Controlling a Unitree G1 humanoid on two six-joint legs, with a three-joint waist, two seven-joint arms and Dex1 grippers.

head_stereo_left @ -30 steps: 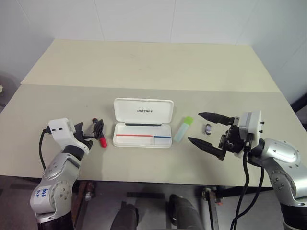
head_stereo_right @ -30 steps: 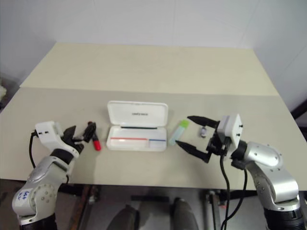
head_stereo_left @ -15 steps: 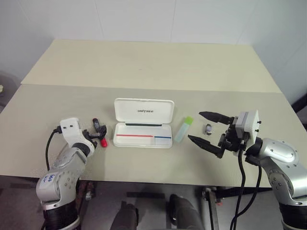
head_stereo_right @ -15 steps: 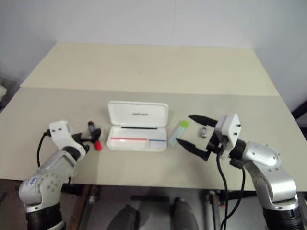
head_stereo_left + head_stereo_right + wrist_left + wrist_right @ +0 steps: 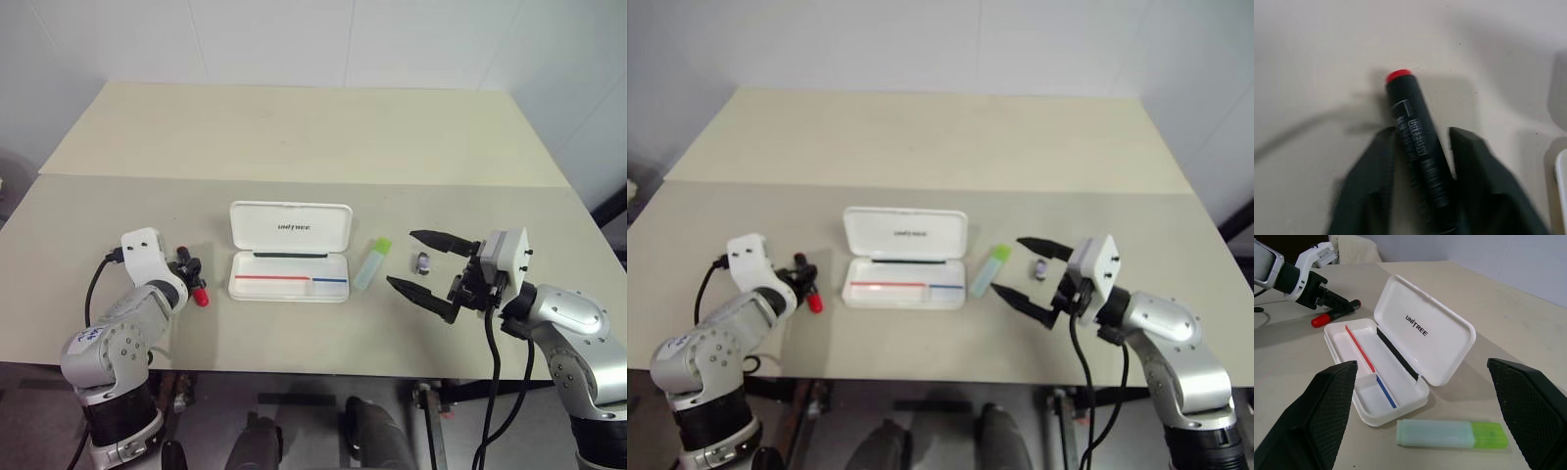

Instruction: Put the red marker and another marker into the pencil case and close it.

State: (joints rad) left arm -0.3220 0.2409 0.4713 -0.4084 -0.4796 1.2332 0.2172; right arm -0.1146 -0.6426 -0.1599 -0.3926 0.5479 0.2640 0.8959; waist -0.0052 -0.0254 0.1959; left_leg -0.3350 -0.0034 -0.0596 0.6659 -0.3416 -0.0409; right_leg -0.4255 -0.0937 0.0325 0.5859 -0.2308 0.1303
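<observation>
The left gripper (image 5: pixel 1420 171) has its black fingers (image 5: pixel 1476 166) closing around the red marker (image 5: pixel 1418 147) on the table (image 5: pixel 294 137), just left of the open pencil case (image 5: pixel 291 252). The right gripper (image 5: pixel 423 264) hangs with fingers spread wide, near the green marker (image 5: pixel 372 263) lying just right of the case.

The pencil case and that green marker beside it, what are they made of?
The pencil case looks like hard white plastic: smooth moulded walls, a faint sheen, printed lettering on the lid. The green marker seems to be translucent plastic with a frosted pale mint body and a brighter lime cap. Neither can be confirmed by look alone.
</observation>
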